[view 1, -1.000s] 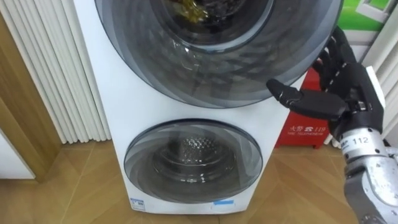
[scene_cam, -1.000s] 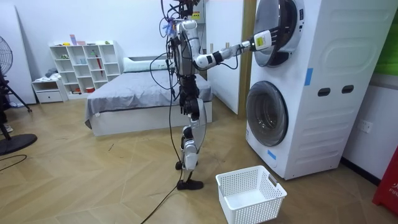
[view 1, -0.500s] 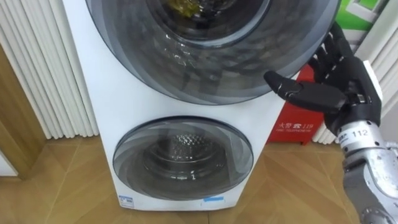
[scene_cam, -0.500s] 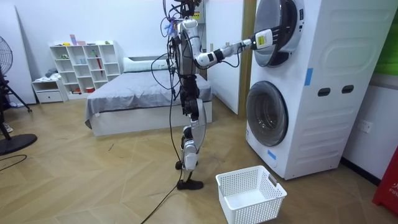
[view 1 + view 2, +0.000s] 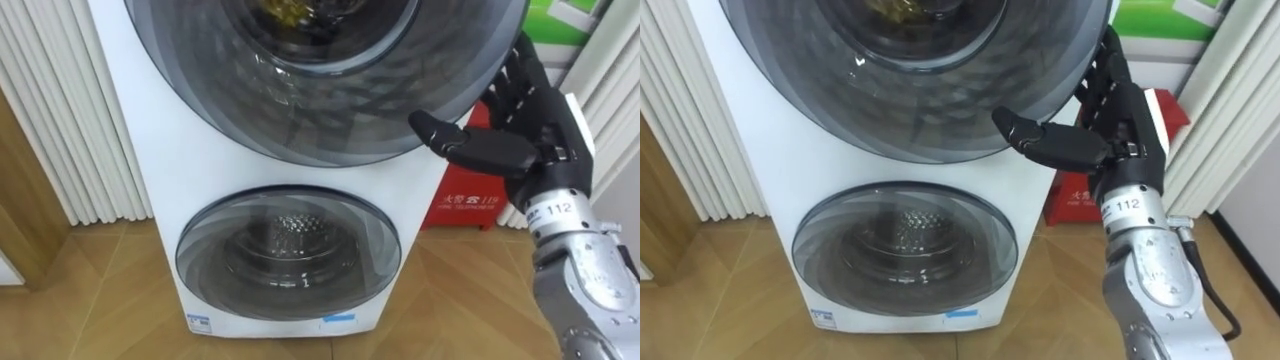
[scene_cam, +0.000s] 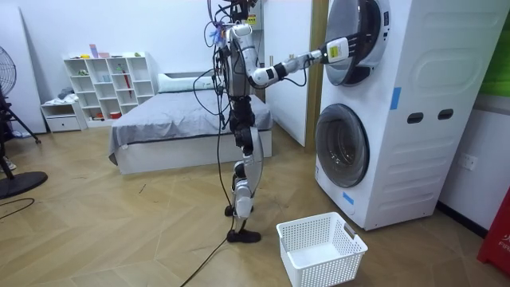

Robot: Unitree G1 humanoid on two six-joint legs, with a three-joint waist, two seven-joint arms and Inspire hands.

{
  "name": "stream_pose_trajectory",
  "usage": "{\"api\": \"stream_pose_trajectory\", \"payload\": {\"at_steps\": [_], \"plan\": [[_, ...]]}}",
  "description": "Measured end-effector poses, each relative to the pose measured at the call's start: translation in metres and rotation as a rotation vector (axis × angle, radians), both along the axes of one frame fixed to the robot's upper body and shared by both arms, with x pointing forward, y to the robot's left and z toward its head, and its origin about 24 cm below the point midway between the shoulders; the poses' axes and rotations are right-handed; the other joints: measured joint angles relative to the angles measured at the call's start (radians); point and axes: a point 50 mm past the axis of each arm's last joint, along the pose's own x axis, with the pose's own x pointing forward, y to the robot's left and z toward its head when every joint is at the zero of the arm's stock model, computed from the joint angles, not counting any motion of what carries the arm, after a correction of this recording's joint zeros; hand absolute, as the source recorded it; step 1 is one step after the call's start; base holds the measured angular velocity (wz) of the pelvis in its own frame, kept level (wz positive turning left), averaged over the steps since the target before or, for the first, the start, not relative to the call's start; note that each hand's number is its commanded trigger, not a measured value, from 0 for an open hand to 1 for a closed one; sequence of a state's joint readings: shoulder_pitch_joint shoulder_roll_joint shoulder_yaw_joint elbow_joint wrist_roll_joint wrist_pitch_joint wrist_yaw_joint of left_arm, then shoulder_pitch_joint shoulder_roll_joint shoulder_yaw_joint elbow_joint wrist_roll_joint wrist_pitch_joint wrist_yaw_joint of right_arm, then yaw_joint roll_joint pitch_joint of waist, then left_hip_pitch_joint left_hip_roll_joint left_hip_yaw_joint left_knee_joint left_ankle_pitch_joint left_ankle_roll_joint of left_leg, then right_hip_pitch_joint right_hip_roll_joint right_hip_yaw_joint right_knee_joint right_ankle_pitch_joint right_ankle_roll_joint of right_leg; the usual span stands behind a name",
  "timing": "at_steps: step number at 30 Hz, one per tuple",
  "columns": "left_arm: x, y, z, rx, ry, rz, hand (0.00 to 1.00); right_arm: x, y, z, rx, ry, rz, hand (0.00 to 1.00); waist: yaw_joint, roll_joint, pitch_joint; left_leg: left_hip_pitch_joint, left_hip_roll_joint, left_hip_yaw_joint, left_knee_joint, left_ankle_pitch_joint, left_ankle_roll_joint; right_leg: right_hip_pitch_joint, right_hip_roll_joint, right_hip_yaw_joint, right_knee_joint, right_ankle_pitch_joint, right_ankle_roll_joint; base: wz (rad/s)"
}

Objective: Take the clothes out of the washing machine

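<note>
Two washing machines stand stacked in front of me, and the upper one's round dark-glass door (image 5: 320,90) is right before me. Through its glass I see a yellowish piece of clothing (image 5: 285,12) inside the drum. My right hand (image 5: 520,125) is at the door's right rim, open. Its thumb reaches across the front of the glass and its straight fingers (image 5: 515,75) lie along the rim's edge. In the room view I stand upright facing the machines, right arm (image 6: 291,65) stretched out to the upper door (image 6: 351,44).
The lower machine's door (image 5: 288,252) is closed, its drum empty. A white laundry basket (image 6: 320,249) sits on the wooden floor by my feet. A red box (image 5: 465,205) stands right of the machines, white ribbed panels (image 5: 60,120) on the left. A bed (image 6: 175,127) is behind me.
The eye view has shifted a little, sliding the machines leftward in the picture. My right hand stays at the upper door's right rim, a touch closer to the glass.
</note>
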State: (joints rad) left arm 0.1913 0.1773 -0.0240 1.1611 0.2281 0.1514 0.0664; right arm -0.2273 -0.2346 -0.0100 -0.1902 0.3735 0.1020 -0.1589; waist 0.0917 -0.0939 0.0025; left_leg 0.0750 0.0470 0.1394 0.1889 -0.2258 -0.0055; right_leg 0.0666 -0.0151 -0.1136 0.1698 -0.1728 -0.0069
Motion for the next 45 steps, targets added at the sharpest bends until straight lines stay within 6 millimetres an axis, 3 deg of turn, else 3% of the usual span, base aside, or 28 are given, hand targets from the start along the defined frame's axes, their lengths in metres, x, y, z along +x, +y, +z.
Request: {"api": "stream_pose_trajectory", "payload": {"at_steps": [6, 15, 19, 28, 37, 45], "plan": [[0.002, -0.002, 0.0, 0.003, 0.001, -0.037, 0.0, -0.001, 0.005, -0.001, 0.021, -0.006, 0.026, 0.0, -0.005, 0.013, 0.0039, 0.003, 0.0, 0.0, 0.0, 0.0, 0.0, 0.0, 0.001, 0.005, 0.001, 0.003, -0.004, -0.03], [0.004, -0.003, 0.0, -0.001, -0.008, -0.041, 0.0, -0.005, 0.012, -0.003, 0.041, -0.019, 0.055, 0.0, -0.007, 0.028, -0.0071, -0.004, 0.009, 0.011, 0.0, -0.004, -0.007, -0.012, 0.01, 0.01, 0.002, 0.007, -0.011, -0.02], [0.002, -0.005, -0.001, -0.005, 0.0, -0.06, 0.0, -0.019, 0.017, -0.011, 0.072, -0.034, 0.095, 0.0, -0.009, 0.03, -0.013, -0.007, 0.012, 0.013, 0.012, -0.004, -0.007, -0.012, 0.013, 0.015, 0.002, 0.008, -0.013, -0.06], [0.002, -0.01, -0.003, -0.039, -0.018, -0.062, 0.0, -0.036, 0.026, -0.022, 0.115, -0.026, 0.215, 0.0, -0.037, 0.057, -0.011, 0.009, 0.014, 0.021, 0.007, -0.005, -0.01, -0.003, 0.016, 0.024, 0.005, 0.01, -0.016, -0.01], [0.0, -0.013, -0.003, -0.075, -0.008, -0.065, 0.0, -0.04, 0.029, -0.025, 0.096, -0.028, 0.287, 0.0, -0.064, 0.056, -0.0108, 0.006, 0.015, 0.022, 0.009, -0.007, -0.012, -0.004, 0.018, 0.029, 0.001, 0.011, -0.017, 0.0], [0.002, -0.013, -0.003, -0.08, -0.024, -0.069, 0.0, -0.044, 0.028, -0.025, 0.121, -0.042, 0.305, 0.0, -0.066, 0.056, -0.0109, 0.006, 0.016, 0.023, 0.009, -0.007, -0.012, -0.006, 0.019, 0.03, 0.0, 0.011, -0.017, 0.0]]}}
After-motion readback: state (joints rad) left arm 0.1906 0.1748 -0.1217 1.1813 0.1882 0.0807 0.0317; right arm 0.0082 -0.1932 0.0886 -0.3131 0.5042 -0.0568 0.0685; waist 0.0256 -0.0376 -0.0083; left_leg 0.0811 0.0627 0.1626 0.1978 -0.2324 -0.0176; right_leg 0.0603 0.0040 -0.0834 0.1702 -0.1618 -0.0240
